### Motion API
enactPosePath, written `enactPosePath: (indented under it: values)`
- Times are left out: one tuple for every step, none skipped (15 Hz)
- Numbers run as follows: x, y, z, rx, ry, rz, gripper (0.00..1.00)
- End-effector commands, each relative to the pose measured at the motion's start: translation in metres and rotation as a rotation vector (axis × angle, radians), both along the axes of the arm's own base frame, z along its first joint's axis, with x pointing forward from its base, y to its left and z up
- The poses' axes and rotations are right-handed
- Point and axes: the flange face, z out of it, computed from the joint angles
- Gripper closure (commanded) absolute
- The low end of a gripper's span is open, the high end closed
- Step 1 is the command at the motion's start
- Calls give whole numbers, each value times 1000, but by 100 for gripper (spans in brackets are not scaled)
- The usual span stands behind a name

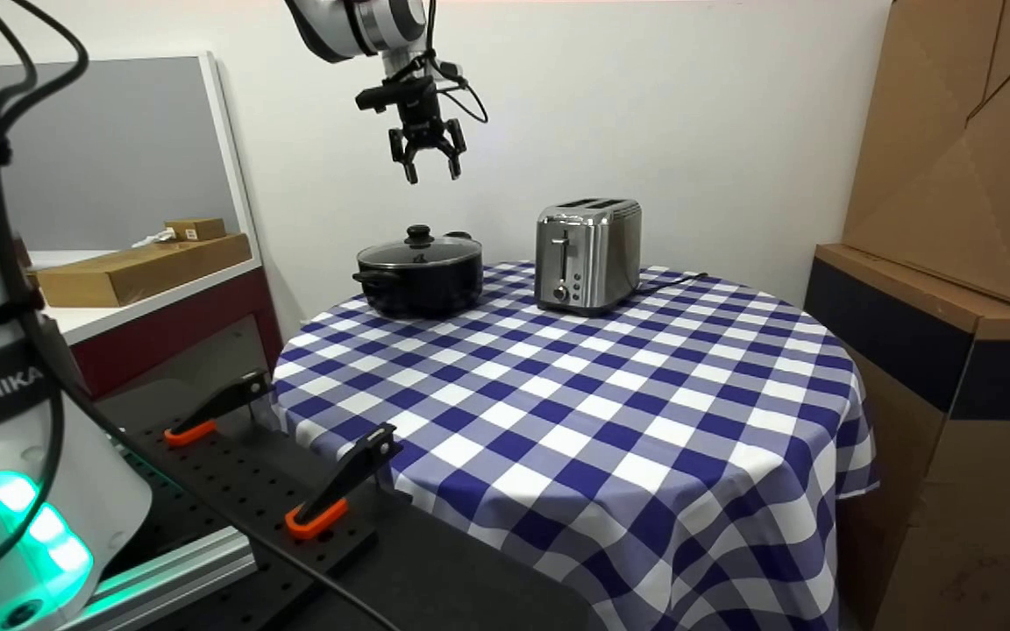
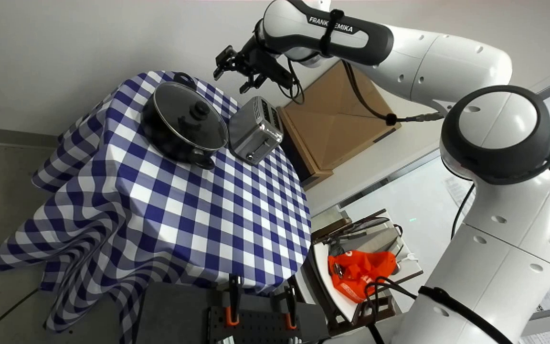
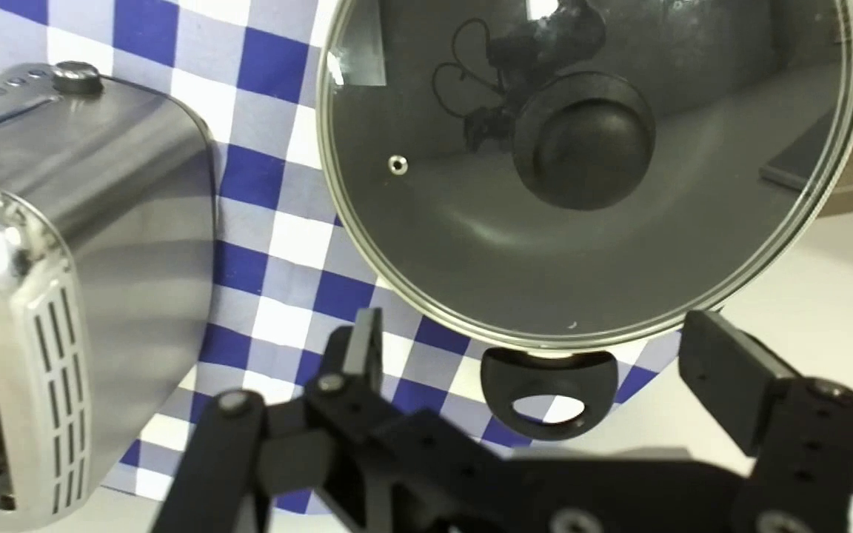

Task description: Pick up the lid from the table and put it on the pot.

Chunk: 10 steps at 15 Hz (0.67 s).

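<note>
"Where's the glass lid (image 2: 179,112)?"

"On the black pot (image 1: 426,291). In both exterior views it lies across the pot's top, its dark knob (image 3: 593,152) sticking up in the middle."

"And the Robotiq gripper (image 1: 433,172)?"

"Up in the air, higher than the pot and pointing down. Its two fingers (image 3: 726,370) are spread wide. In an exterior view it appears above the lid (image 1: 448,252), well apart from it; whether it is directly over the knob, I can't tell."

"What shows between the fingers?"

"In the wrist view, a side handle (image 3: 545,381) of the pot, a black loop jutting out past the lid's metal rim (image 3: 545,343). The lid takes up much of that view, and a small metal-ringed vent hole (image 3: 397,164) shows in the glass."

"What stands next to the pot?"

"A two-slot steel toaster (image 1: 588,258), upright, near the pot but apart from it. Its lever (image 1: 562,238) and dial (image 1: 561,294) are on the narrow end, and a black cord (image 1: 673,282) trails away from it. Pot and toaster both stand on a blue-and-white checked tablecloth (image 1: 558,394)."

"And farther off?"

"In an exterior view, cardboard boxes (image 1: 952,158) are stacked beside the cloth, and two black clamps (image 1: 343,479) with orange ends sit on a perforated plate (image 1: 242,491) near its edge."
</note>
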Motion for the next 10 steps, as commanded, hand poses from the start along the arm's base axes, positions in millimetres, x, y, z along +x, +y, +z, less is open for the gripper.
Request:
enactPosePath:
  values:
    - [-26, -25, 27, 11, -10, -74, 0]
    - [-32, -31, 33, 11, -10, -81, 0]
    - [-38, -38, 40, 14, -5, -84, 0]
    - [-44, -44, 46, 17, 0, -91, 0]
    - [-49, -50, 52, 21, 1, -102, 0]
    - [-28, -37, 40, 6, -3, -76, 0]
    - [-33, -42, 46, 9, -3, -84, 0]
    - [-37, -46, 50, 9, -3, -89, 0]
    - [-40, -48, 52, 9, -3, -91, 0]
    - [-42, -49, 52, 8, -1, -91, 0]
